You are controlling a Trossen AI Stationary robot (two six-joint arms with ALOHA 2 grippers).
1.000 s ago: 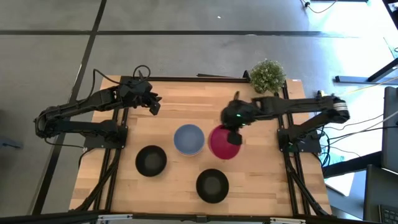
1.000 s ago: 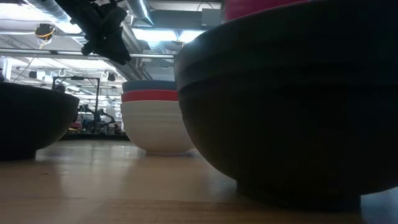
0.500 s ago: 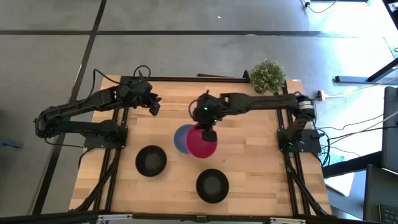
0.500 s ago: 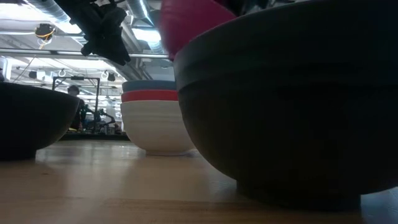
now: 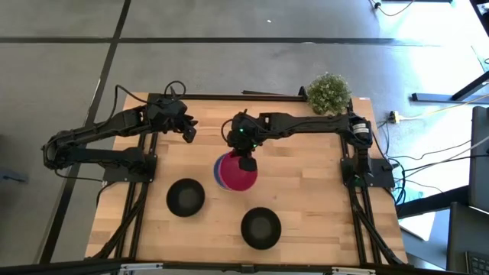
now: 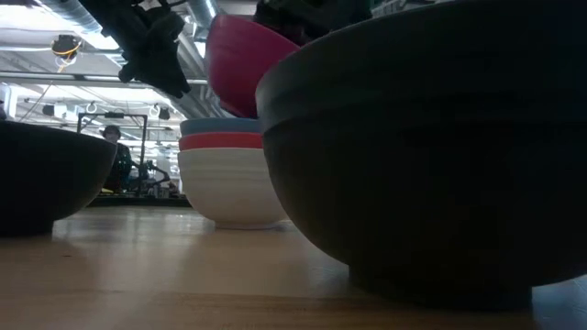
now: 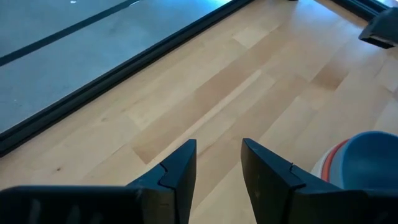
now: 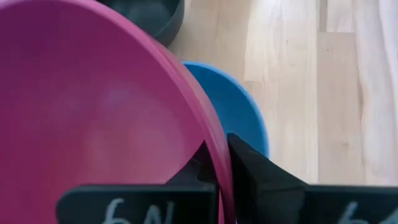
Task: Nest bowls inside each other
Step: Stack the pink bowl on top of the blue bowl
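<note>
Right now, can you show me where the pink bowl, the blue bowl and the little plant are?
pink bowl (image 5: 237, 176), high view, on its inside.
blue bowl (image 8: 239, 118), right wrist view, on its inside by the rim.
little plant (image 5: 328, 91), high view, on its leaves.

A magenta-pink bowl hangs over the blue, red and white bowls. Two black bowls sit apart, seemingly plain. The table is pale wood.

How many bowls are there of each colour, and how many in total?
Black bowls: 2
Magenta bowl: 1, held by the right gripper
Blue bowl: 1
Red bowl: 1
White bowl: 1
Total: 6
</note>
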